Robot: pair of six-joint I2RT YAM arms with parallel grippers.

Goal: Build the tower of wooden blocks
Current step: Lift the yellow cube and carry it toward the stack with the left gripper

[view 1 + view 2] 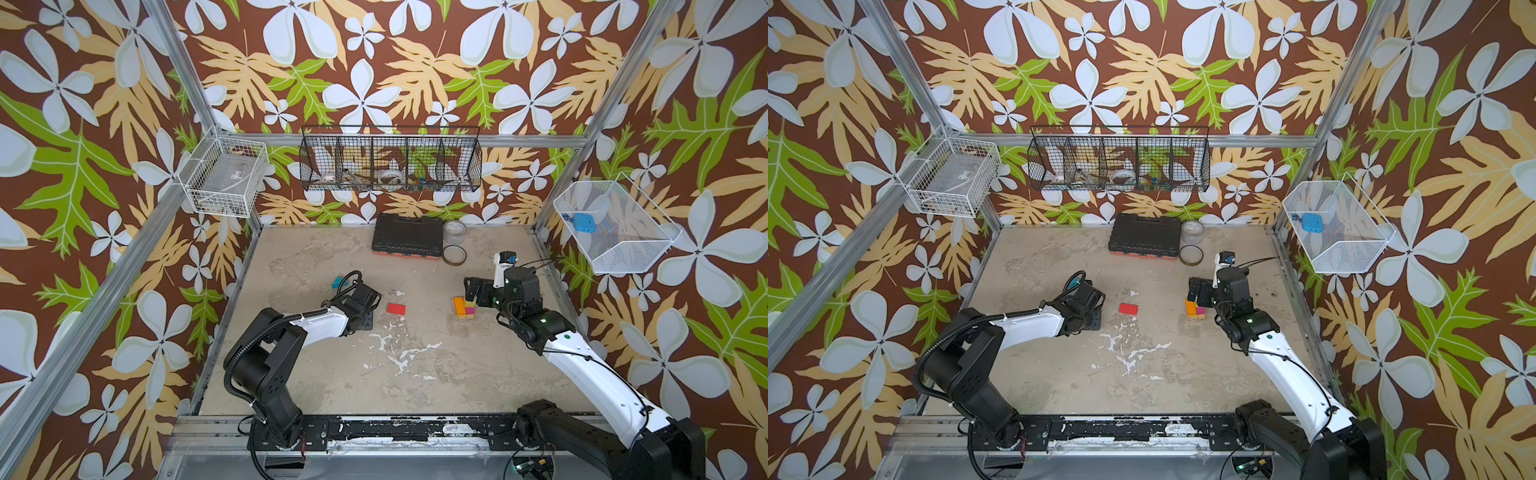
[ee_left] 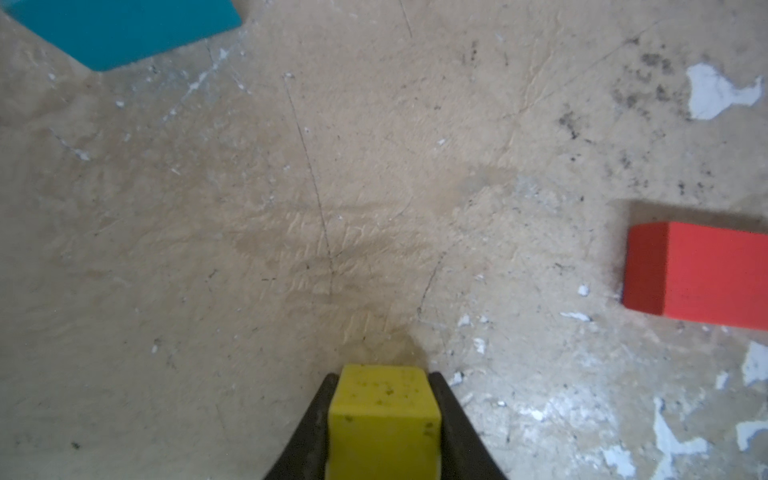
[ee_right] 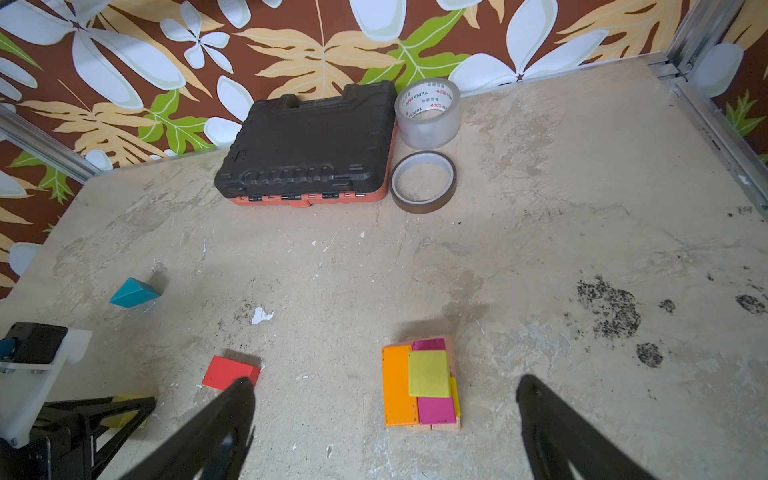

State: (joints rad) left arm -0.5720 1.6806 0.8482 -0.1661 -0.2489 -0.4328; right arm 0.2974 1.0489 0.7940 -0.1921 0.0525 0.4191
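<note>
Scuffed tabletop (image 1: 415, 357), floral walls (image 1: 83, 166) — the stacked orange brick (image 3: 400, 395) lies flat, long axis toward the back wall (image 3: 291, 50). Left hand (image 2: 384, 380) clamps a yellow cube (image 2: 384, 424); right hand (image 3: 386, 384) spread apart.

yellow cube (image 2: 384, 419), dark specks. red brick (image 2: 702, 274), teal wedge (image 3: 135, 293). tower (image 3: 419, 386): orange, magenta, yellow over plain wood. tool case (image 3: 307, 141) black, orange-red base. tape roll (image 3: 428, 112) clear. surface (image 1: 415, 357) mottled beige, white chips. walls (image 1: 374, 62) brown, white flowers, green and tan leaves.

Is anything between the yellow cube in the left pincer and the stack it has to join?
Only the red brick lies between the yellow cube and the stack; the open right pincer hovers at the stack.
</note>
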